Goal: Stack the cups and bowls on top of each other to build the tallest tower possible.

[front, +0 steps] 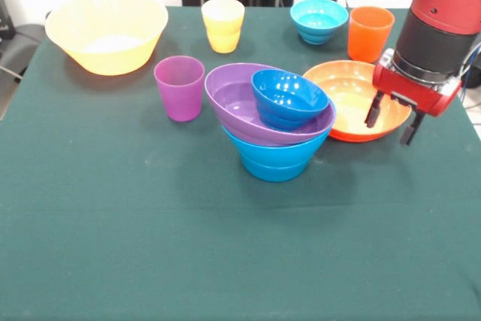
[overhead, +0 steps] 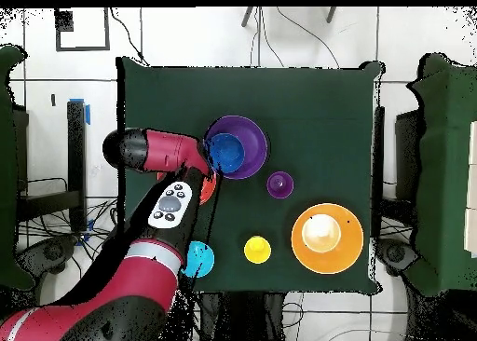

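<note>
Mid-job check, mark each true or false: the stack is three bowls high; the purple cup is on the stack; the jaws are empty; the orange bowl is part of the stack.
1. The tower is three bowls: true, small dark blue bowl in purple bowl on blue bowl.
2. The purple cup is stacked: false, it stands on the table beside the tower.
3. The gripper holds nothing: true, jaws open.
4. The orange bowl is stacked: false, it sits on the table.

A dark green cloth (front: 150, 261) covers the table; black cables (overhead: 56, 235) trail across the pale tiled floor (overhead: 307, 39) around it.
</note>
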{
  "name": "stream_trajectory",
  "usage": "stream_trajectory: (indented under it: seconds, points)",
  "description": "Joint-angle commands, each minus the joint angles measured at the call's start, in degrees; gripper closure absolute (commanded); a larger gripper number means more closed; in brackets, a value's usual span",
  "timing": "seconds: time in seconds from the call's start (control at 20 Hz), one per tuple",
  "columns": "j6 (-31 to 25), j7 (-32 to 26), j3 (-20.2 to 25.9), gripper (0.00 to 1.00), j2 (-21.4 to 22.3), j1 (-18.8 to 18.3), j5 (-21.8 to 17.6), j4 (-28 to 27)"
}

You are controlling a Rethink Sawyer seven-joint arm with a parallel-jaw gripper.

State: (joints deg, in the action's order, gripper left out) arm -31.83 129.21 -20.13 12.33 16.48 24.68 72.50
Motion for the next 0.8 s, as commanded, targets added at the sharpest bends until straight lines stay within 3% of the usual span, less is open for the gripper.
stream_trajectory:
  seconds: [0.05,0.8]
  points:
    - [5.3,10.9,8.6,0.0,-0.9,-0.2,2.6,4.2]
    - [-0.8,10.1,6.6,0.0,-1.3,0.9,2.1,4.0]
